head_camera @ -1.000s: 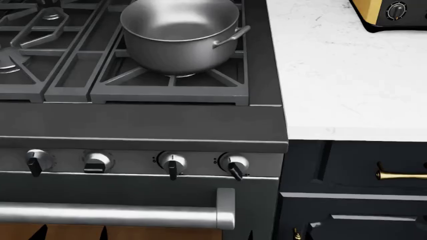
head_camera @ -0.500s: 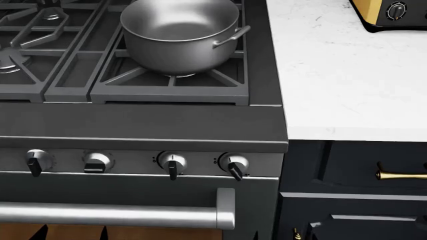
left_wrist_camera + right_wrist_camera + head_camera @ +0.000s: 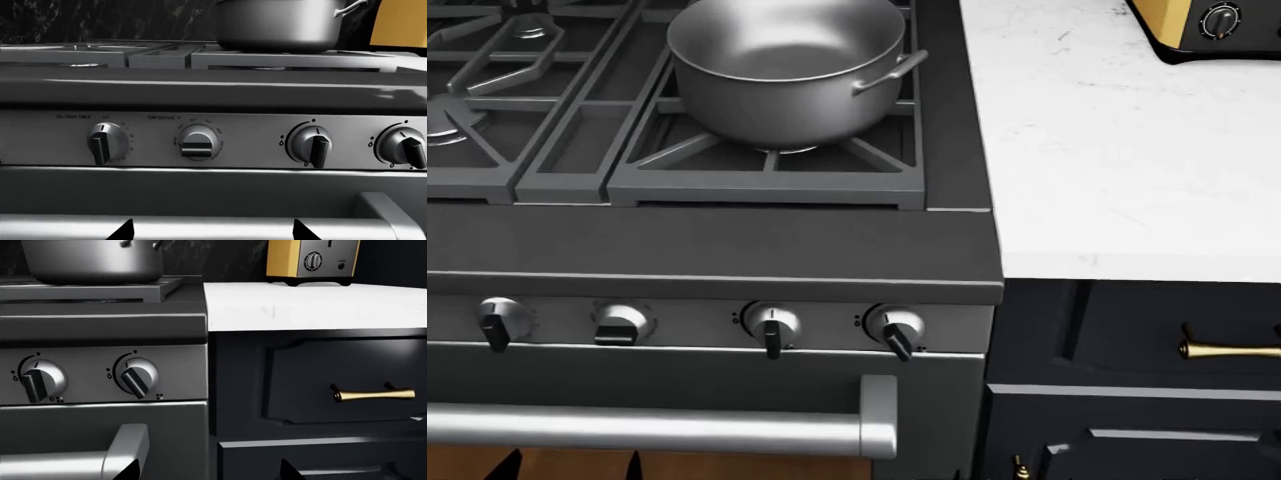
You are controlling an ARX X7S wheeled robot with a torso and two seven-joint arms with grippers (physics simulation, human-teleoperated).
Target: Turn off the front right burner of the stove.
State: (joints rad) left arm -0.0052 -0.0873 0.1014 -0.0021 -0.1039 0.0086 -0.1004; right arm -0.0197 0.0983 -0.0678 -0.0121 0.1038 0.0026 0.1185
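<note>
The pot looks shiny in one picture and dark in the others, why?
In the head view the pot is lit from above, with a bright patch of glare inside it. In the left wrist view its side looks dull grey against a dark wall. The right wrist view is dimmer still, though the yellow toaster stays bright.

the stove (image 3: 714, 250) sits slightly higher in the head view than before.

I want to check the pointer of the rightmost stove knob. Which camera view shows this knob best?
The right wrist view: the rightmost knob is whole and near, its pointer tilted. In the left wrist view it is cut by the picture's edge. The head view shows it small, from above.
</note>
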